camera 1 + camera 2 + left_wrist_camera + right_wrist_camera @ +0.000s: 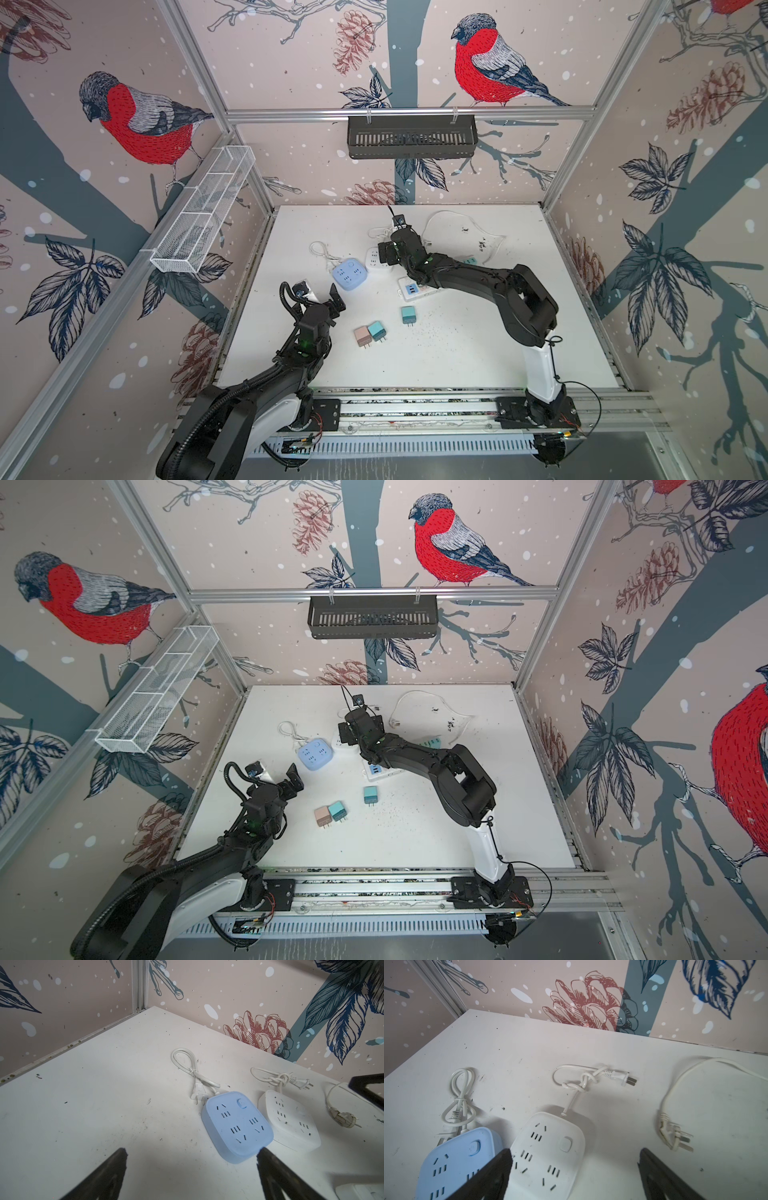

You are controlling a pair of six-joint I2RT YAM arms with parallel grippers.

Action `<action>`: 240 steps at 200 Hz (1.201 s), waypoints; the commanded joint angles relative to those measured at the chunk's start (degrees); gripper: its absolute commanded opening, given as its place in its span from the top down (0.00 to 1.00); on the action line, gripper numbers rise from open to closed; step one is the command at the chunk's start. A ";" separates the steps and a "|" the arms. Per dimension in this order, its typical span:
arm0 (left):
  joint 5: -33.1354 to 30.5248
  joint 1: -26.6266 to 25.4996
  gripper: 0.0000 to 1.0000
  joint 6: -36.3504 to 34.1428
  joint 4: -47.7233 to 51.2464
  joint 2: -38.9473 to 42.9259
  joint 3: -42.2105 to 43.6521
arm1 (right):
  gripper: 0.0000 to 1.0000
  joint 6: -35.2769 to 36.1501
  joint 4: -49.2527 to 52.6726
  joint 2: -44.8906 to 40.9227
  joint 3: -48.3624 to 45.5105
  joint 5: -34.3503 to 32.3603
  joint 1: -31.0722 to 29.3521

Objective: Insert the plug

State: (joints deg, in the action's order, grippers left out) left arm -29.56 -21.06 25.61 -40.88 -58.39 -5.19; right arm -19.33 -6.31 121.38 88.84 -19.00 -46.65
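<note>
Left gripper (320, 297) jaws wide and empty, above bare table (457, 365) near the left edge. Blue power strip (350, 273) is just beside it at 2 o'clock. Right gripper (385, 254) is also spread wide and holds nothing, hanging over the white power strip (550, 1157) (contact: can't tell). That strip sits just beside the blue one, at its 2 o'clock. Pink plug (362, 336) and teal plug (377, 330) touch and lie flat at 4 o'clock of the left gripper, prongs toward the near edge. Second teal plug (408, 314) lies apart at their 2 o'clock. Long white strip (415, 287) is partly under the right arm. Loose cable (675, 1136) lies toward the back right. Open room: the near right and the strip between the plugs and the front edge, plus the lane along the left wall.
</note>
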 commanded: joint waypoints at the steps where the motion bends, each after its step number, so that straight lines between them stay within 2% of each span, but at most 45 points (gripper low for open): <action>1: -0.45 0.21 0.03 1.14 -3.05 0.04 0.03 | 0.07 -0.89 5.55 4.17 5.24 2.34 0.19; 25: -0.20 0.23 0.03 0.37 -4.35 -0.53 0.05 | 0.12 -2.95 10.80 8.38 11.14 4.61 0.77; 45: 2.49 0.30 0.03 -2.41 -8.24 -2.99 -1.72 | 0.12 -2.38 5.77 5.96 6.38 6.39 0.66; 64: 5.83 0.28 0.04 -2.24 -4.49 -6.50 -8.94 | 0.11 -2.52 2.77 3.11 2.64 7.11 0.67; 91: 9.10 0.49 0.05 -4.89 -3.60 -17.31 -20.23 | 0.11 -2.45 1.58 1.54 0.39 6.69 1.12; 125: 15.17 1.06 0.08 -6.42 5.39 -32.54 -38.45 | 0.11 -2.29 -0.46 -0.36 -2.47 6.84 1.58; 163: 19.19 1.20 0.09 -8.11 16.82 -44.26 -55.14 | 0.12 -2.38 -5.77 -6.57 -10.21 7.13 2.38; 240: 26.15 1.19 0.09 -10.74 31.81 -60.04 -75.09 | 0.12 -2.58 -11.15 -15.71 -21.70 8.56 2.21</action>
State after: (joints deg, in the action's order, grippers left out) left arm -6.33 -19.99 16.49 -15.62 -115.52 -76.34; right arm -21.19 -13.61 107.53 69.32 -11.31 -44.27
